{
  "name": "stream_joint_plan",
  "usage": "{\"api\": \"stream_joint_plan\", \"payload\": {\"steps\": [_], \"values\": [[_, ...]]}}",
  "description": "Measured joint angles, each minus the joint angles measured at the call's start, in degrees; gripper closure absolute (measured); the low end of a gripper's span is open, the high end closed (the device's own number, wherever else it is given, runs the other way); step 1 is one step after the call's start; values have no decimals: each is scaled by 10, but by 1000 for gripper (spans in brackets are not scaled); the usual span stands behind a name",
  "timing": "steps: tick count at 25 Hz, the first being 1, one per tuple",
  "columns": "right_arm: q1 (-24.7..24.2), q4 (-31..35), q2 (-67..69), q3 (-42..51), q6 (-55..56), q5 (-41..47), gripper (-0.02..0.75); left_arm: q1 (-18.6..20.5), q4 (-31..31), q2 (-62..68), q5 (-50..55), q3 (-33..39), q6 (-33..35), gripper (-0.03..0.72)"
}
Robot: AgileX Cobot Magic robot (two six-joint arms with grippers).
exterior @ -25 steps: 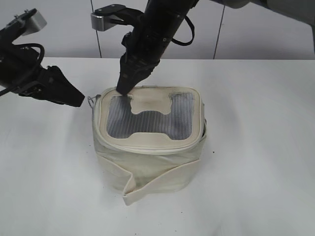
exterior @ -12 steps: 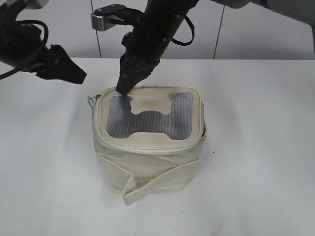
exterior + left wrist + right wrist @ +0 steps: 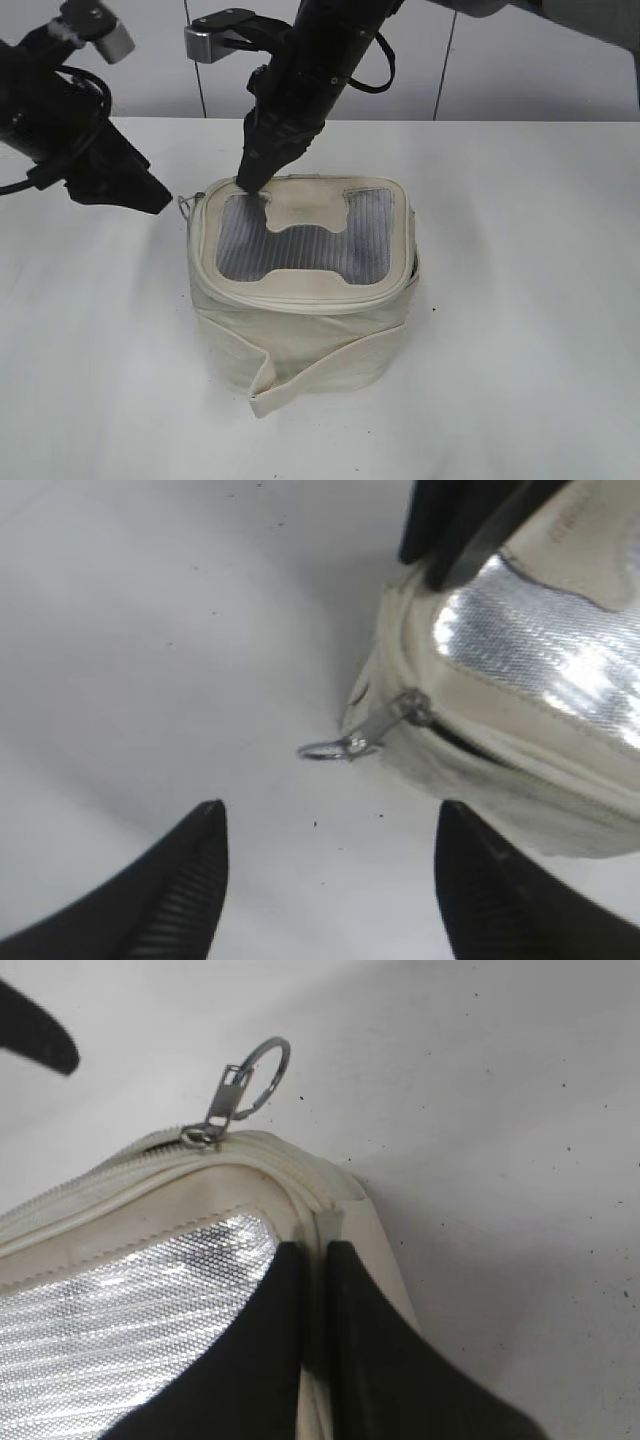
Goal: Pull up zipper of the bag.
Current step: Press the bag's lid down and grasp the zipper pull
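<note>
One pull [image 3: 375, 730] is all you can see on the zipper [image 3: 300, 300]; it sticks out from the lid corner at about 9 o'clock of the bag [image 3: 300, 330], its ring tab [image 3: 262, 1072] lying free over the table [image 3: 520, 300]. Any second pull is out of sight. In the left wrist view the track gapes a little just behind the pull; how far round it is shut you cannot tell, since the back rim is hidden by the right arm.

Your bag sits mid-table, one only, mesh top [image 3: 240, 245] up with its cream patch [image 3: 305, 210], flap [image 3: 300, 385] at the front, 6 o'clock side.

Your right gripper [image 3: 252, 178] comes down steeply from 12 o'clock, its tips pressed together on the lid's edge at the back-left corner. In its wrist view the fingers [image 3: 380, 1360] meet with only a sliver between them, lid trim under that slit; whether they pinch any fabric is not clear.

Your left gripper [image 3: 330, 880] hovers off the bag at 9 o'clock, pointing toward the pull, fingers spread wide and holding nothing. Near the pull, not touching. Its arm is cut off by the frame's left edge.
</note>
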Motion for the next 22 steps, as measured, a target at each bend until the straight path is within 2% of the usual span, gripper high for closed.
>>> {"api": "stream_joint_plan", "payload": {"steps": [17,20,22], "values": [[0,-1,0,0,1,0,699,-56,11,46,-43,0,27,202],[0,-2,0,0,1,0,699,-63,14,47,-45,0,27,295],[0,-3,0,0,1,0,699,-65,14,47,-45,0,27,429]]}}
